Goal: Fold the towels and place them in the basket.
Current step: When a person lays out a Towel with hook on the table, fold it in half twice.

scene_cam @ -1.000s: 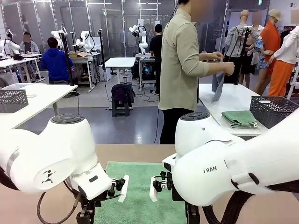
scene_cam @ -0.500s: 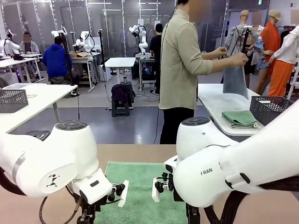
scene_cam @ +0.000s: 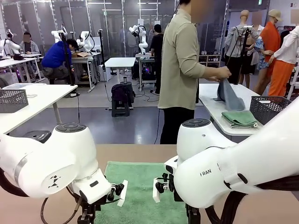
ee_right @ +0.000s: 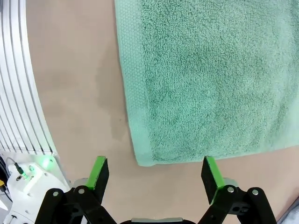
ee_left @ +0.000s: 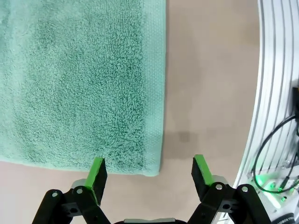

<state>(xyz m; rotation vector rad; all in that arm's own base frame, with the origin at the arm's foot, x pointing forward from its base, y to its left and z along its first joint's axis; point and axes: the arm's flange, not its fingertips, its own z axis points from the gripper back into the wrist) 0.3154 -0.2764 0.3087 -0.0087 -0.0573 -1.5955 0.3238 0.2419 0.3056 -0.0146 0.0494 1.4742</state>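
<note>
Closest to the robot, the left gripper [ee_left: 148, 163] hangs with its jaws spread wide and nothing between them. It is poised just above one near corner of the mint green towel [ee_left: 79, 79], which lies flat and unfolded on the tan bench [ee_left: 205, 84]. The right gripper [ee_right: 154, 161] mirrors it at the other near corner, jaws equally wide and empty, with the corner falling between its green pads. Neither gripper touches the cloth, and no crease or fold shows in this towel, so its folding looks not yet begun. The likely step in hand is taking both near corners to bring that edge over. Farther off, past the bench, a person stands turned toward a far bench [scene_cam: 210, 100] on the right. One hand [scene_cam: 223, 73] is on a grey-blue towel [scene_cam: 230, 95], which is draped partly on that surface and not yet folded flat. Beside it lies a folded green towel [scene_cam: 239, 118], just next to the dark mesh basket [scene_cam: 273, 109] and not inside it. Whether the basket holds anything cannot be told. On this showing most of the task remains.
</note>
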